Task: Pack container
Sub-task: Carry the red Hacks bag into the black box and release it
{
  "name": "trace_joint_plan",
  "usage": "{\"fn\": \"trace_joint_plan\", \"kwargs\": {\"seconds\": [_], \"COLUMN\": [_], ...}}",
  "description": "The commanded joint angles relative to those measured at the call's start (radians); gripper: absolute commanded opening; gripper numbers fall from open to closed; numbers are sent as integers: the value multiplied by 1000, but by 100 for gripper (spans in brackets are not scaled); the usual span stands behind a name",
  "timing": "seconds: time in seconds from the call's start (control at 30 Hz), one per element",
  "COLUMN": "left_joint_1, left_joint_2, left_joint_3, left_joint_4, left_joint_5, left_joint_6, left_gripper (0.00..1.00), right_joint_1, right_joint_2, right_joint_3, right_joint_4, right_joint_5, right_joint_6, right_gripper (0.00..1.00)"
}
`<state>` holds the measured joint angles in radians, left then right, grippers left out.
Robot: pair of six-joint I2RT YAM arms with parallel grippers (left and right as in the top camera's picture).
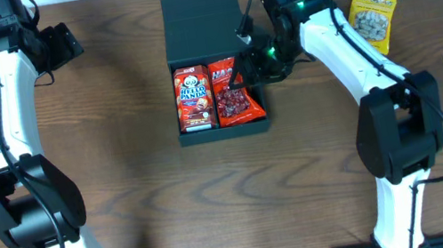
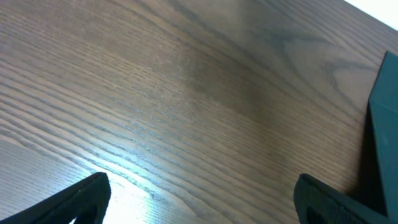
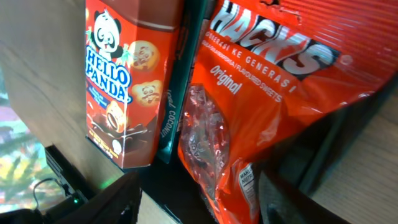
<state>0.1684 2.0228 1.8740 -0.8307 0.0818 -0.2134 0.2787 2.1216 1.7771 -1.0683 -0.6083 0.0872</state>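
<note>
The container [image 1: 199, 10] is a dark teal-grey box at the table's middle back, its flap lid folded open away from me. Inside lie a red Hello Panda box [image 1: 192, 98] on the left and an orange-red Hacks bag [image 1: 235, 95] on the right. My right gripper [image 1: 249, 70] hovers over the box's right side. In the right wrist view its jaws [image 3: 199, 202] stand apart around the bag's end [image 3: 267, 81] without pinching it, next to the Hello Panda box [image 3: 124, 74]. My left gripper [image 1: 69, 46] is open over bare table at the far left [image 2: 202, 199].
A yellow snack packet [image 1: 373, 17] lies on the table right of the right arm. The container's edge [image 2: 382, 124] shows at the right of the left wrist view. The wood table runs on all sides of the box.
</note>
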Motion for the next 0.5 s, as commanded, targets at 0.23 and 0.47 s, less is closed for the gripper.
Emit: {"fn": "trace_joint_plan", "kwargs": {"seconds": [0.23, 0.47], "left_joint_1": [1, 1], "left_joint_2": [14, 14], "left_joint_3": [0, 0], "left_joint_4": [-3, -2], "left_joint_5": [-4, -4], "left_joint_6": [-11, -11], "left_gripper": [95, 95], "right_joint_1": [-27, 31], "right_joint_2": [-88, -94], "right_joint_3": [89, 67], "right_joint_4": [-40, -174], "right_joint_5": [84, 81], "right_joint_6": [-37, -163], "right_gripper": [6, 1]}}
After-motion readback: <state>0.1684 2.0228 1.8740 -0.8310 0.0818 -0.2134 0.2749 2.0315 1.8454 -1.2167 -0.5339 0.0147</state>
